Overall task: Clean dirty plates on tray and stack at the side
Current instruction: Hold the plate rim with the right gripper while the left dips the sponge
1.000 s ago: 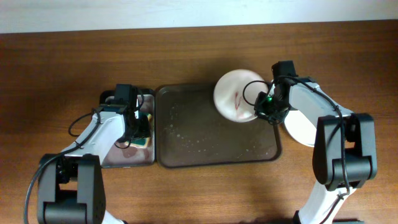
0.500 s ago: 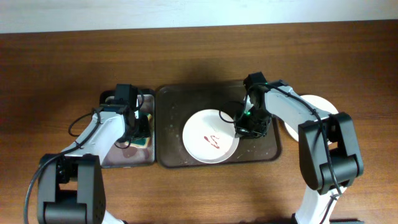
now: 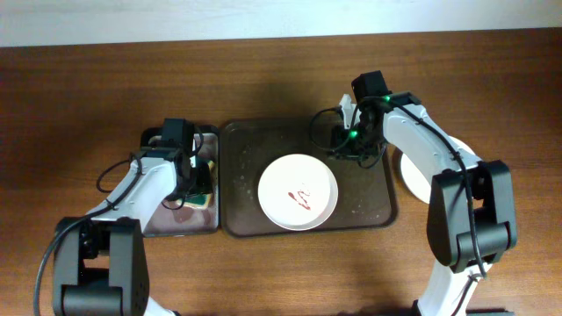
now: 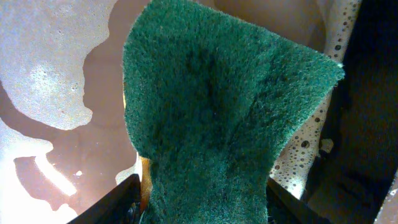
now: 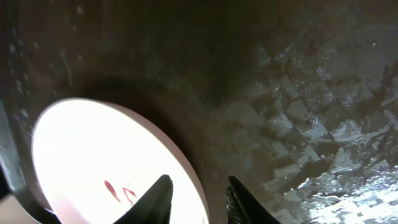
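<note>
In the lower middle of the right wrist view, the right jaws are standing open with a clear gap between the two dark fingertips [image 5: 160, 198], and they are holding nothing. Just to their lower left the white plate [image 5: 93, 162] is lying flat on the wet tray [image 5: 298, 93], with its rim close to the fingertips; I cannot tell if it is touching them.

In the overhead view this plate [image 3: 299, 193] is sitting in the lower middle part of the dark brown tray [image 3: 241, 175]. The right jaws are hovering over the tray's upper right part, so the plate is lying below and left of them. Being round, it is offering no long axis. It is showing a small red smear [image 3: 300, 197] near its middle.

At the left of the frame the left jaws are gripping the green sponge [image 4: 217, 124] at the small grey tray [image 3: 167, 226]. I am judging that wiping is coming next: the sponge must travel right, across the tray's bare left part, although the right arm is the nearer one.

Another white plate [image 3: 413, 184] is lying on the worktop [image 3: 88, 88] right of the tray, partly under the right arm.
</note>
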Robot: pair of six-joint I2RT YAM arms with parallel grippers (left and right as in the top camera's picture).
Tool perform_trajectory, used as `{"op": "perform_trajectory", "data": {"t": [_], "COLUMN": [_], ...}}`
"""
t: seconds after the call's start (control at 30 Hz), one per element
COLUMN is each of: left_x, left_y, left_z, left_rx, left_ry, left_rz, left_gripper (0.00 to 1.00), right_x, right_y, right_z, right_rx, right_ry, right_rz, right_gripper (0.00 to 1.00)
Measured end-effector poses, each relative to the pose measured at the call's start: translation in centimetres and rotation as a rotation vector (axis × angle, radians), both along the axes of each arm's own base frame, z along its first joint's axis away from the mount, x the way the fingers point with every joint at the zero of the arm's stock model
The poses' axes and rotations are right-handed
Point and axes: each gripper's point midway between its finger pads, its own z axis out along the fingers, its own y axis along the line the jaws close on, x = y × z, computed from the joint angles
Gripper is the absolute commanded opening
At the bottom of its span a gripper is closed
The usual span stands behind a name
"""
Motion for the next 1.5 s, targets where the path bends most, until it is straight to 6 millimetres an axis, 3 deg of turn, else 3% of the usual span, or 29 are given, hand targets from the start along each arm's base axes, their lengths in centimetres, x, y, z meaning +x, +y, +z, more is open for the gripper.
{"op": "perform_trajectory", "data": {"t": [0.27, 0.4, 0.73, 0.9, 1.0, 1.03, 1.17, 1.43, 1.47, 1.5], "left_x": [0.0, 0.0, 0.0, 0.0, 0.0, 0.0, 0.0, 0.0, 0.0, 0.0], "left_y": [0.0, 0.0, 0.0, 0.0, 0.0, 0.0, 0.0, 0.0, 0.0, 0.0], "left_z": [0.0, 0.0, 0.0, 0.0, 0.0, 0.0, 0.0, 0.0, 0.0, 0.0], "left_rx": [0.0, 0.0, 0.0, 0.0, 0.0, 0.0, 0.0, 0.0, 0.0, 0.0], "left_ry": [0.0, 0.001, 0.001, 0.001, 0.001, 0.001, 0.001, 0.002, 0.001, 0.001], "left_rz": [0.0, 0.0, 0.0, 0.0, 0.0, 0.0, 0.0, 0.0, 0.0, 0.0], "left_gripper": [0.56, 0.56, 0.56, 0.56, 0.56, 0.56, 0.56, 0.56, 0.56, 0.56], "right_x": [-1.9, -1.7, -1.1, -1.5, -2.1, -2.1, -2.2, -3.2, -3.4, -3.5], "right_y": [1.0, 2.2, 2.1, 1.8, 1.6, 1.6, 1.5, -0.2, -0.3, -0.3], "right_z": [-1.6, -1.7, -1.7, -2.9, -4.1, -4.2, -4.2, -4.4, -4.4, -4.4], "right_rx": [-0.021, -0.018, -0.028, -0.042, -0.051, -0.052, -0.051, -0.068, -0.07, -0.072], "right_ry": [-0.01, -0.042, -0.066, -0.027, 0.011, 0.012, 0.033, 0.187, 0.2, 0.211], "right_rz": [0.163, 0.206, 0.195, 0.19, 0.186, 0.191, 0.143, -0.128, -0.141, -0.15], "right_gripper": [0.38, 0.35, 0.34, 0.24, 0.06, 0.04, 0.04, 0.05, 0.1, 0.22]}}
